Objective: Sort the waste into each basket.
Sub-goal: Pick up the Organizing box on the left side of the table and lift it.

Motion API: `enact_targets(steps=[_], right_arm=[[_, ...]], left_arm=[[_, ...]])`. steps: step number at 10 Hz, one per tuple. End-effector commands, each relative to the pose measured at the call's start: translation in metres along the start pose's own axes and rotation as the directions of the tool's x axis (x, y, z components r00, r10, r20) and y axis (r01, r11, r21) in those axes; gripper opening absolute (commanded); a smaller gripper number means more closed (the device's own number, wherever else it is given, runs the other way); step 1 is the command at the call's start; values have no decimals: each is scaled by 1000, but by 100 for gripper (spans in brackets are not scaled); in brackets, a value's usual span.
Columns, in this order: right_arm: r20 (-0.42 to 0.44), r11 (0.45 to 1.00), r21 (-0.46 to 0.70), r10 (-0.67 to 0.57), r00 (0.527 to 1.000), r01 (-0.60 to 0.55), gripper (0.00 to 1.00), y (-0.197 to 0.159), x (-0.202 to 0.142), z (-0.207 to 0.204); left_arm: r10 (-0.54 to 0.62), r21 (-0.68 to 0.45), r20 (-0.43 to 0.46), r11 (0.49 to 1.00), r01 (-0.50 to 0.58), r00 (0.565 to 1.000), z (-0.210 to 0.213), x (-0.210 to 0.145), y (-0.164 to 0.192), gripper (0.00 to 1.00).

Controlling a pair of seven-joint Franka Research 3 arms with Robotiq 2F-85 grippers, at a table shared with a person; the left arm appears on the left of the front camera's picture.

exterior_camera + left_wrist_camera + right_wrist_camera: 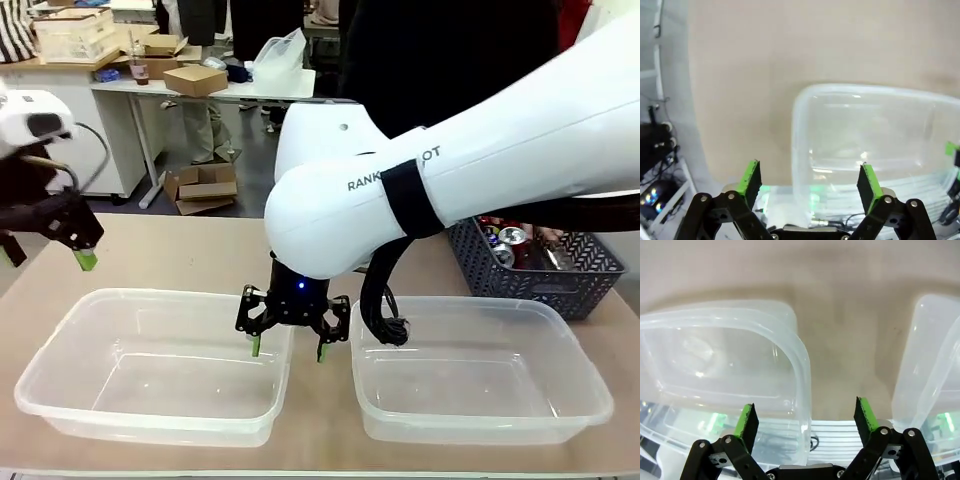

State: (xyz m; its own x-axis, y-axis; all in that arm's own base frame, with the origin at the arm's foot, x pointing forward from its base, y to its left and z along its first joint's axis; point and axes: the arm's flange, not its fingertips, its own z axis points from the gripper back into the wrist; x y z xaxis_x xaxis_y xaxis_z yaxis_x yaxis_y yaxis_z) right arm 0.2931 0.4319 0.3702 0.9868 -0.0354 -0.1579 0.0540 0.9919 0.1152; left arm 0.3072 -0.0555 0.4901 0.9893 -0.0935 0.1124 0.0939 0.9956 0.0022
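Two clear tubs sit on the bench (pixel 180 250), the left tub (pixel 150 425) at 7 o'clock and the right tub (pixel 480 425) at 5 o'clock, both holding nothing. The right jaws stand wide at 6 o'clock, straddling the left tub's inner rim. The left jaws, also wide, hang at 9 o'clock, apart from that tub. Red and silver cans (pixel 512 237) lie in a dark grey basket (pixel 530 285) at 3 o'clock.
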Motion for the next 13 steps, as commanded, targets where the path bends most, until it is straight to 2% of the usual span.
enact_targets(steps=[1,2,3,4,5,6,8,10,11,12,13], right_arm=[[5,1000,-1,-7,1000,7,100,-4,-4,1],[5,1000,-1,-7,1000,7,100,-4,-4,1],[5,1000,-1,-7,1000,7,100,-4,-4,1],[5,1000,-1,-7,1000,7,100,-4,-4,1],[5,1000,-1,-7,1000,7,100,-4,-4,1],[5,1000,-1,-7,1000,7,100,-4,-4,1],[0,1000,-1,0,1000,0,100,-1,0,0],[-42,998,-58,-38,998,35,100,1,6,-8],[2,994,-84,-70,998,70,43,1,9,-10],[31,995,-77,-67,997,69,42,5,10,-12],[41,994,-84,-66,997,69,0,9,11,-13]], left_arm=[[80,81,-121,994,-71,989,-94,-25,14,100],[112,115,-215,989,-89,970,-122,-35,20,100],[149,89,-252,988,-130,956,-139,-42,24,100],[126,-24,-290,990,-139,949,-152,-49,23,100],[102,-69,-302,989,-128,948,-169,-55,19,100],[96,-45,-327,992,-117,940,-179,-60,17,100],[100,-62,-299,990,-124,949,-174,-61,17,100],[89,-101,-254,988,-118,963,-163,-57,16,100],[72,-93,-254,991,-99,965,-163,-59,15,40],[54,-138,-268,986,-94,962,-163,-59,15,41],[61,-126,-259,987,-96,964,-162,-60,15,0]])
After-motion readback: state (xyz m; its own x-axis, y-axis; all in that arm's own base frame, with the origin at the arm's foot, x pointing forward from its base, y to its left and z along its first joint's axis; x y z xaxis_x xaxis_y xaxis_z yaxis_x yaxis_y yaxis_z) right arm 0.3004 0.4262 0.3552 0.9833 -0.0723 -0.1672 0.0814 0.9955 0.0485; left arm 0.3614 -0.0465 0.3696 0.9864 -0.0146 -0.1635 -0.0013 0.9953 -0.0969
